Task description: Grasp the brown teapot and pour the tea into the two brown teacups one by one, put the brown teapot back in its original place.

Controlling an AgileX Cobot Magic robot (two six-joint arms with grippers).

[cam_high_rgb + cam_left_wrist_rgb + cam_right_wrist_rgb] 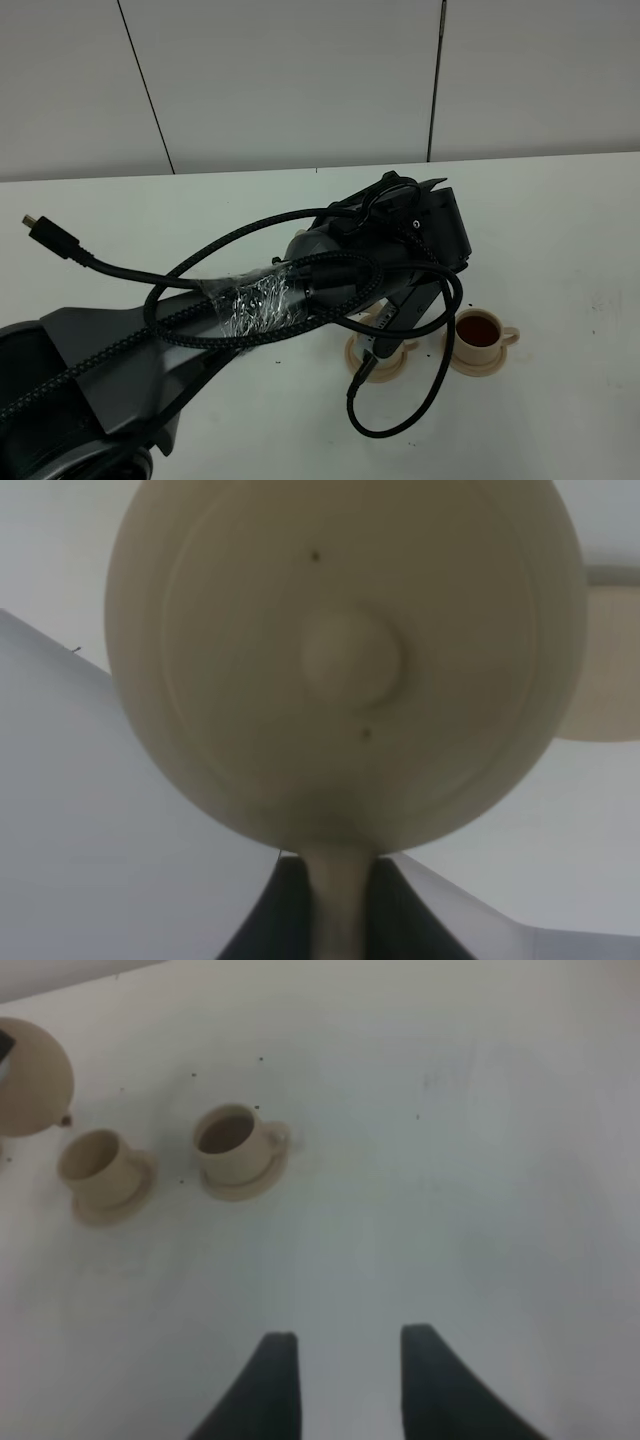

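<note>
Tan ceramic teapot [340, 660] fills the left wrist view, blurred, with its lid and knob facing the camera. Its loop handle [338, 915] runs down between the dark fingers [262, 925] of the left gripper [338, 868], which is clenched on that handle.

In the right wrist view the teapot shows as a round tan shape just beside the paler cup [95, 1165]. Whether its base touches the tabletop [560, 230] cannot be told.

In the high view the left arm [250, 310], with its black cables [400, 420], reaches across the middle of the tabletop and hides the teapot.

The filled cup [478, 330] stands upright on its saucer [480, 365], right of the middle and toward the near edge. It holds dark reddish-brown tea [478, 326], and its handle points to the right edge.

The paler cup stands on its own saucer just beside the filled cup, without touching it. Its inside looks brown, and its contents cannot be told.

The right gripper [345, 1345] is released, fingers apart with nothing between them. It hangs over bare tabletop, well apart from both cups.
</note>
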